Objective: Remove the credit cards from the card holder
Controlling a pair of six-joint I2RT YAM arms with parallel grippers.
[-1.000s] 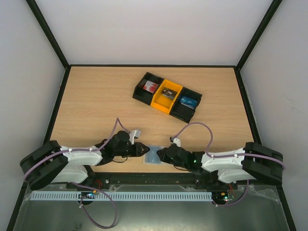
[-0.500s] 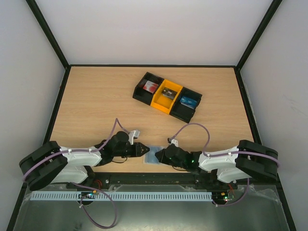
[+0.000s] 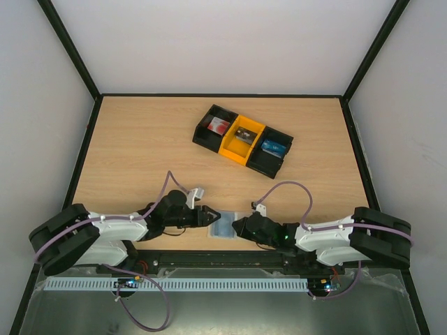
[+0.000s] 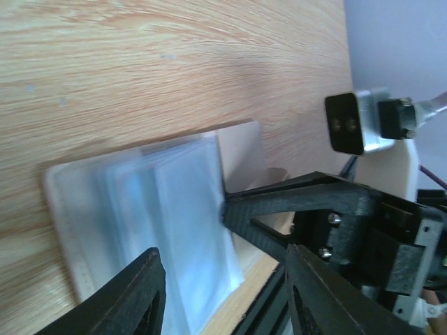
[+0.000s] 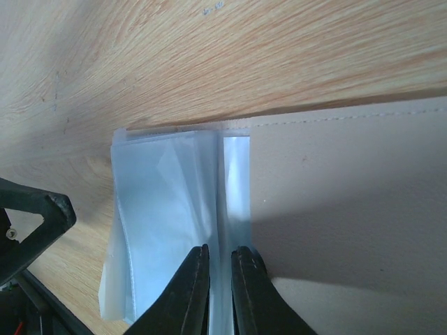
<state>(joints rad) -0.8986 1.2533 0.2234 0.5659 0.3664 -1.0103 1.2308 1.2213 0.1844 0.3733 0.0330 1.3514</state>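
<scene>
The card holder (image 3: 225, 227) lies at the near table edge between my two grippers. It is a pale blue translucent sleeve (image 5: 164, 209) opened like a booklet, with a beige flap (image 5: 335, 188) to its right. My right gripper (image 5: 222, 250) is slightly open around the fold. My left gripper (image 4: 222, 269) is open, its fingers (image 4: 133, 293) straddling the holder (image 4: 160, 209) without gripping it. The right gripper's finger (image 4: 279, 202) touches the holder's fold. No credit card shows plainly inside the sleeve. A red card (image 3: 219, 125) lies in the tray.
A black-and-yellow three-compartment tray (image 3: 242, 139) stands at the back middle, with a dark item in the yellow part and a blue one at its right end. Black frame rails border the table. The near edge runs just below the holder.
My left gripper has opened and let go of the holder. My right gripper has come down a little.
</scene>
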